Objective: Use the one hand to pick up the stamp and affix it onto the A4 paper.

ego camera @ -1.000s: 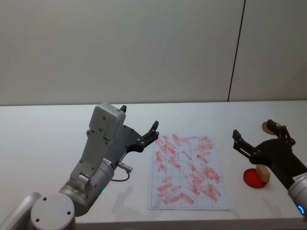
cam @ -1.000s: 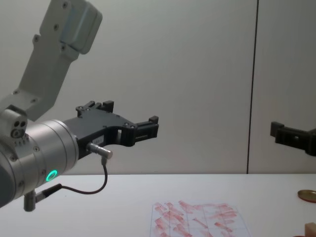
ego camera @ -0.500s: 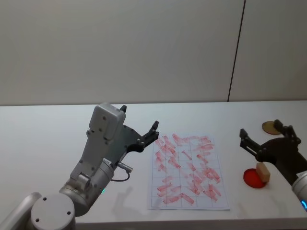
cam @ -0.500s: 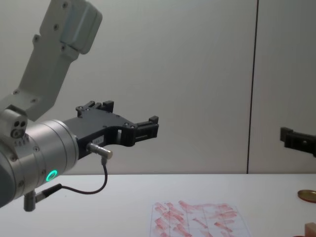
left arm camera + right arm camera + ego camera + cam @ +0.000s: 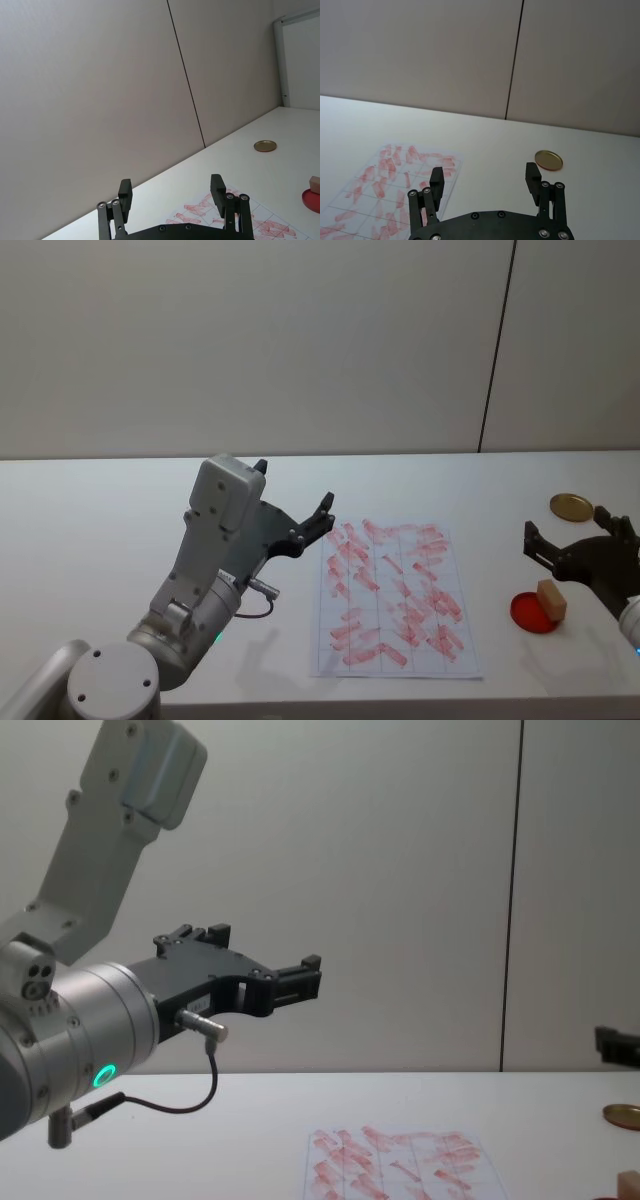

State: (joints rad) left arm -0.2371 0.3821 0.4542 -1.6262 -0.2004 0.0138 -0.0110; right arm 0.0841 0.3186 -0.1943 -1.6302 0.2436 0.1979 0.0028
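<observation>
The stamp [image 5: 550, 600], a small tan block, stands on a round red ink pad [image 5: 527, 614] right of the A4 paper [image 5: 395, 585]; its top also shows at the chest view's lower right [image 5: 628, 1182] and in the left wrist view [image 5: 314, 184]. The paper, a white gridded sheet [image 5: 395, 185] [image 5: 400, 1165] covered in slanted red marks, lies flat at the table's middle. My right gripper [image 5: 566, 522] [image 5: 485, 177] hovers open above the table just behind the stamp, holding nothing. On the paper's left side my left gripper [image 5: 293, 487] [image 5: 171, 190] [image 5: 290, 982] is raised, open and empty.
A flat round golden disc [image 5: 571, 507] [image 5: 548, 159] [image 5: 264, 146] lies on the white table behind the right gripper. The table's front edge runs just below the paper. A plain wall stands behind the table.
My right gripper has drawn back to the right, away from the paper, staying open. The left arm, stamp and paper have not moved.
</observation>
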